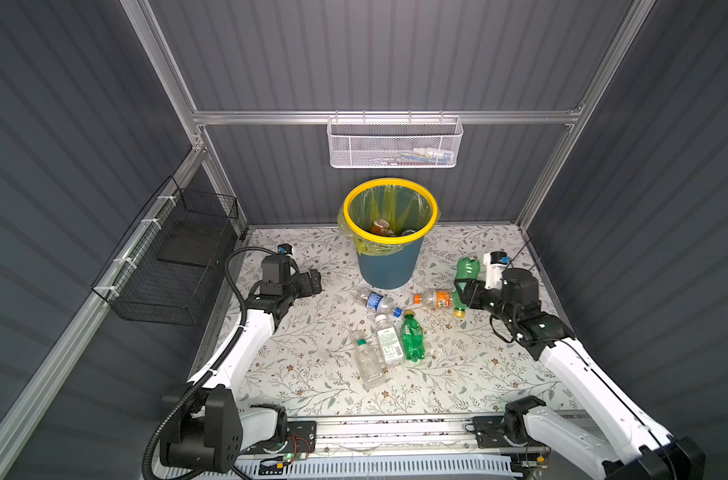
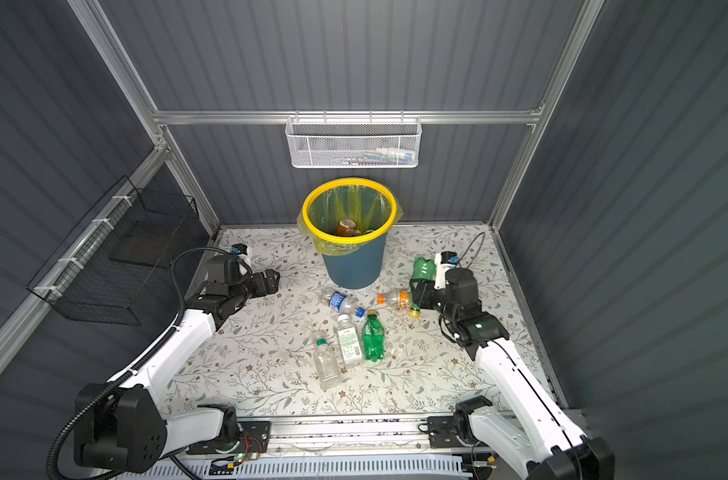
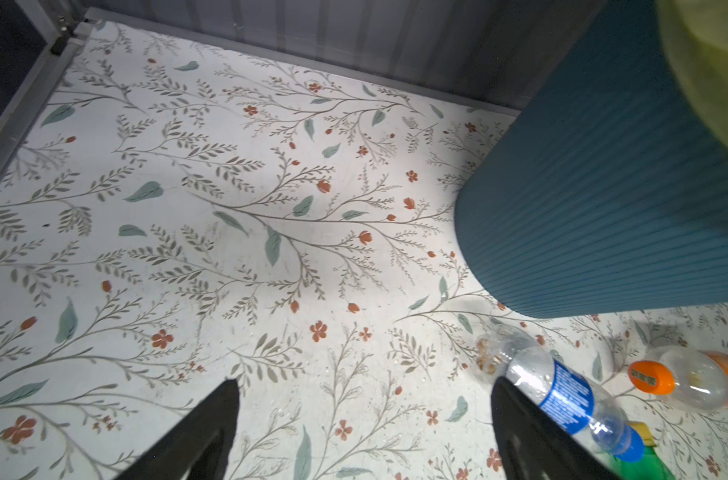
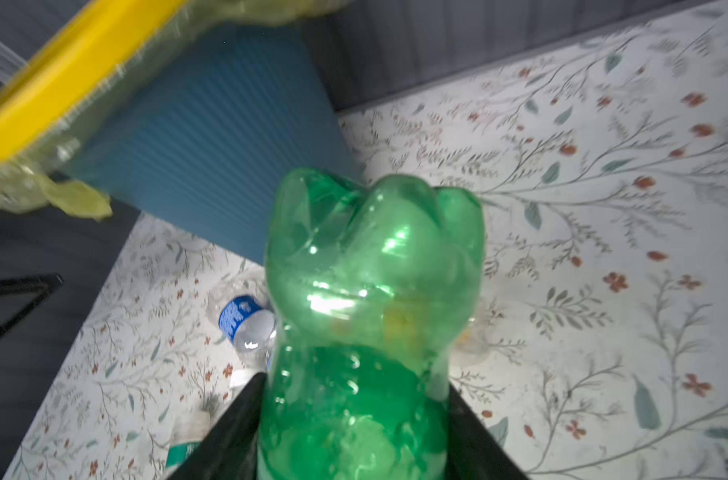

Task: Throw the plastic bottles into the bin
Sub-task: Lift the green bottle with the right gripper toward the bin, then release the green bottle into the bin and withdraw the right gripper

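Our right arm slants up from its base at the front right, and its wrist turns the right gripper point(image 1: 462, 293) leftward, toward the bin point(image 1: 389, 266). The jaws are clamped across the middle of a green bottle point(image 1: 467, 268). In the right wrist view the black fingers point(image 4: 237, 415) press on both sides of its body, and its lobed base sticks out past them. In both top views this bottle is tilted, yellow cap point(image 1: 460, 312) toward the front, just right of the bin and not over it. It is clear of the floral tabletop point(image 1: 295, 365).

Our left arm reaches in from the front left, elbow bent, with the left gripper point(image 1: 314, 282) pointing right, left of the bin. Its jaws stand apart with nothing between them.

Five bottles lie in front of the bin: a blue-labelled clear bottle point(image 1: 374, 301), an orange-capped bottle point(image 1: 435, 298), a second green bottle point(image 1: 412, 340), a white-capped bottle point(image 1: 388, 343) and a square clear bottle point(image 1: 368, 363). A brown bottle point(image 1: 381, 226) lies inside the bin.
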{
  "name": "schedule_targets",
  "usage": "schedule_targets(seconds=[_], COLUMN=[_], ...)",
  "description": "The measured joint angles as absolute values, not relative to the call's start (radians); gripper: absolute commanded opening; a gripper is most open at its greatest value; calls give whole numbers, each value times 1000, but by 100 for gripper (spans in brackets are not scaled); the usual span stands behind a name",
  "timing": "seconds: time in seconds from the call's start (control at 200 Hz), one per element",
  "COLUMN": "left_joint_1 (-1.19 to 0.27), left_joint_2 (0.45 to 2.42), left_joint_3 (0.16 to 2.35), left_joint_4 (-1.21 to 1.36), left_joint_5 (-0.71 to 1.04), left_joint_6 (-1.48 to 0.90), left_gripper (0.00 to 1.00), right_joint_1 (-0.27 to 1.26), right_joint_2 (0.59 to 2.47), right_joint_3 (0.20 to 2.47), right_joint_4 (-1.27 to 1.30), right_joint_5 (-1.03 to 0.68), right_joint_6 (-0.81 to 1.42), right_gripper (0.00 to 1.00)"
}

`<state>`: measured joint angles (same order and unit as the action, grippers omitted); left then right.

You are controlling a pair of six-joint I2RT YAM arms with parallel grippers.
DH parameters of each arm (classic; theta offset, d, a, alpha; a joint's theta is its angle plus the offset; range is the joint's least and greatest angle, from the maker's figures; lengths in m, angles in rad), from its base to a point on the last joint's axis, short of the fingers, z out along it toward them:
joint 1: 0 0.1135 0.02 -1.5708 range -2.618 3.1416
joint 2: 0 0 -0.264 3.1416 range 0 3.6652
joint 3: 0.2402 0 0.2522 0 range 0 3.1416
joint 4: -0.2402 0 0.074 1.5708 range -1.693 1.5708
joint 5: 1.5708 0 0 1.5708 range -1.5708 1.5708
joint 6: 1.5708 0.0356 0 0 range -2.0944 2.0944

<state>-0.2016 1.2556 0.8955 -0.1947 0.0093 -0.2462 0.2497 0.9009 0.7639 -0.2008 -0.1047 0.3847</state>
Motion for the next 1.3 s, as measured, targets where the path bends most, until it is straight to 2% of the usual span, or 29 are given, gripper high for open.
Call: schedule_targets(seconds=[0.24, 0.42, 0.545, 0.65, 0.715, 0.76, 0.805, 0.886, 1.026, 1.301], left_joint_1=[-341, -377, -457, -540, -603, -661, -721, -841, -962, -988], left_joint_2=[1306, 1270, 1184, 1103, 1058, 1033, 1019, 1022, 1077, 1093], left_joint_3=[937, 930, 890, 847, 823, 810, 804, 804, 805, 805], left_joint_4=[-207, -233, -257, -290, -312, -331, -354, -398, -477, -538], left_joint_5=[-63, -104, -160, -202, -226, -258, -293, -349, -405, -430], left_joint_6=[-258, -294, -326, -373, -421, -463, -499, -564, -643, -748], left_gripper=[95, 94, 93, 93, 93, 93, 94, 97, 98, 99], right_joint_1=[240, 240, 255, 303, 349, 374, 395, 415, 416, 366], right_joint_2=[743, 773, 963, 1231, 1459, 1596, 1701, 1784, 1780, 1449], right_joint_3=[864, 1034, 1283, 1571, 1827, 1964, 2038, 2015, 1907, 1692], right_joint_4=[-101, -6, 47, 4, -107, -189, -263, -365, -493, -429], right_joint_5=[-105, -132, -212, -294, -324, -332, -337, -332, -294, -234], right_joint_6=[205, 148, 175, 188, 176, 175, 169, 170, 186, 233], right_gripper=[58, 57, 57, 57, 66, 81, 86, 95, 95, 94])
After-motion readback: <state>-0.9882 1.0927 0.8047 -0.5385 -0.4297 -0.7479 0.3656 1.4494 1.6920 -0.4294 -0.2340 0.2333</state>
